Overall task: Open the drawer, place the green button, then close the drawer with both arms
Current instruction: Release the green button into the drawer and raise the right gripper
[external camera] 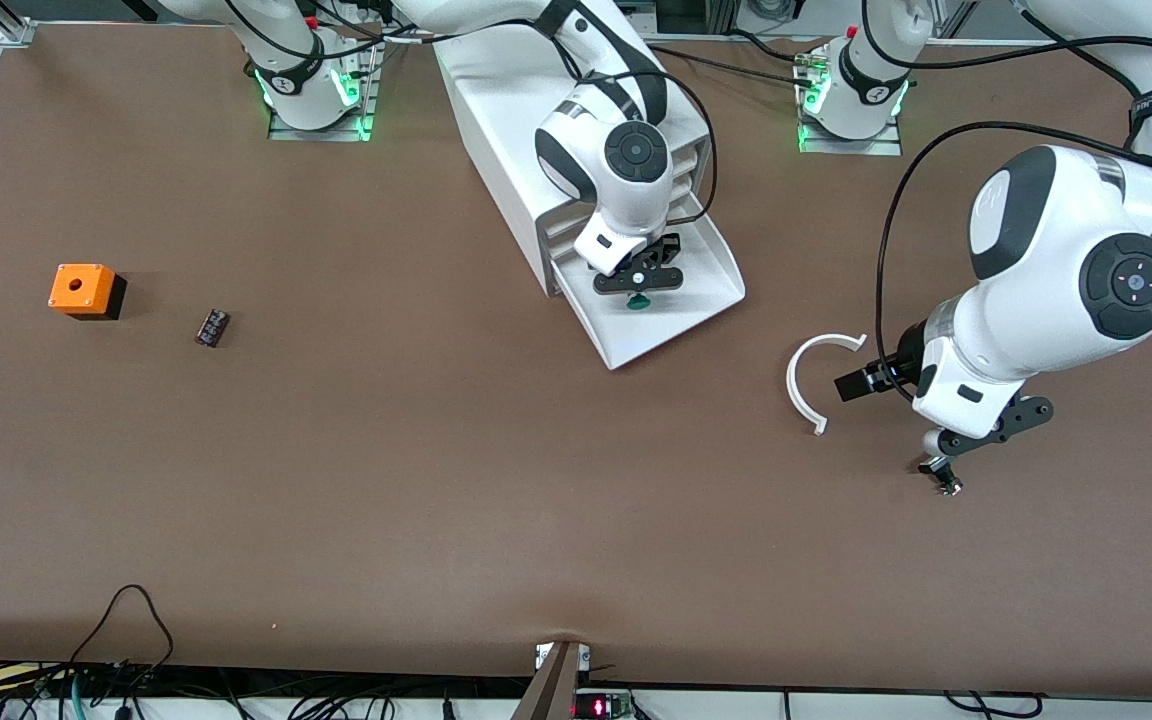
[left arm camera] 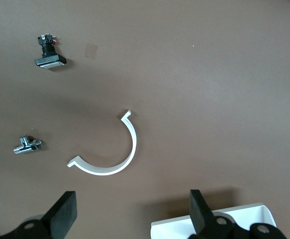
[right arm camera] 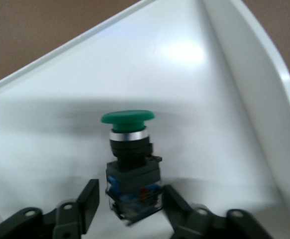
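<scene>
Black fingers of the right gripper (right arm camera: 127,206) stand slightly parted either side of the button (right arm camera: 130,164), seemingly just let go, its glossy green cap and blocky dark body in the smooth white drawer (external camera: 706,300), which is pulled out. Closing remains. The left gripper (left arm camera: 130,216) waits wide open, empty, over brown table (external camera: 436,480) near a white curved strip (external camera: 804,375).

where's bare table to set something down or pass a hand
Widest bare patch: the table between the capacitor and the white arc piece, nearer the camera than the open drawer. Also between the orange box and the cabinet. Crowded: the drawer under the right gripper with the button, and around the left gripper.
</scene>
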`<state>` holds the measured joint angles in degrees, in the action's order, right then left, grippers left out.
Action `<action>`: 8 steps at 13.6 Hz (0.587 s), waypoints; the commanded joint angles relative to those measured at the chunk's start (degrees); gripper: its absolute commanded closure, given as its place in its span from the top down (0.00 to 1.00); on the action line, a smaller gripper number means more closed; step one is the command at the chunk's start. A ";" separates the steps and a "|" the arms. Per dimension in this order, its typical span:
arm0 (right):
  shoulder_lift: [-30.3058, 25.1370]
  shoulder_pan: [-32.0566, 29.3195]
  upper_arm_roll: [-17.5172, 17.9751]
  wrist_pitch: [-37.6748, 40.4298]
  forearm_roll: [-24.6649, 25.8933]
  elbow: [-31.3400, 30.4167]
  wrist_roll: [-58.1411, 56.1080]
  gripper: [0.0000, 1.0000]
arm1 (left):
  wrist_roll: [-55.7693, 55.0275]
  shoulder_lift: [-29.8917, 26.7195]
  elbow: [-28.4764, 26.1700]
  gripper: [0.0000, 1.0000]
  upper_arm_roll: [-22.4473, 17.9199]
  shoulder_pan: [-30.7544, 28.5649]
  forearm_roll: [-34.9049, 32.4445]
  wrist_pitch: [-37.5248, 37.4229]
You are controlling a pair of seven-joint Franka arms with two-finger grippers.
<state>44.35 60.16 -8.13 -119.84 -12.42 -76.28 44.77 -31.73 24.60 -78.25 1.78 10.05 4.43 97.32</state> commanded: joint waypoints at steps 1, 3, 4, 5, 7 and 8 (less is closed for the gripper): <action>-1.79 0.31 -3.46 1.79 0.64 1.49 0.05 1.00 | -0.87 -0.69 -0.67 0.99 0.51 0.06 -1.44 -0.20; -4.87 -0.04 -7.23 3.99 0.55 1.49 -0.48 1.00 | -2.62 -0.34 -0.67 0.99 0.59 0.67 -1.53 -0.03; -6.54 -0.56 -8.91 4.43 0.38 1.49 -1.26 1.00 | -4.20 0.01 -0.67 0.99 0.68 0.93 -1.70 0.06; -8.30 -1.44 -10.14 4.78 -0.06 1.49 -3.53 1.00 | -5.78 0.62 -0.67 0.99 0.77 1.37 -1.70 0.84; -11.73 -6.43 -10.77 7.93 -0.94 1.49 -10.20 1.00 | -9.12 0.80 -1.63 0.99 0.68 2.43 -1.79 4.61; -13.13 -9.33 -10.86 9.95 -1.73 1.49 -14.67 1.00 | -10.96 1.67 -1.73 1.00 0.77 2.95 -1.88 4.98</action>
<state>34.27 55.60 -19.75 -113.03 -12.68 -74.02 36.64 -39.12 25.79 -78.88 2.41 12.02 4.43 100.44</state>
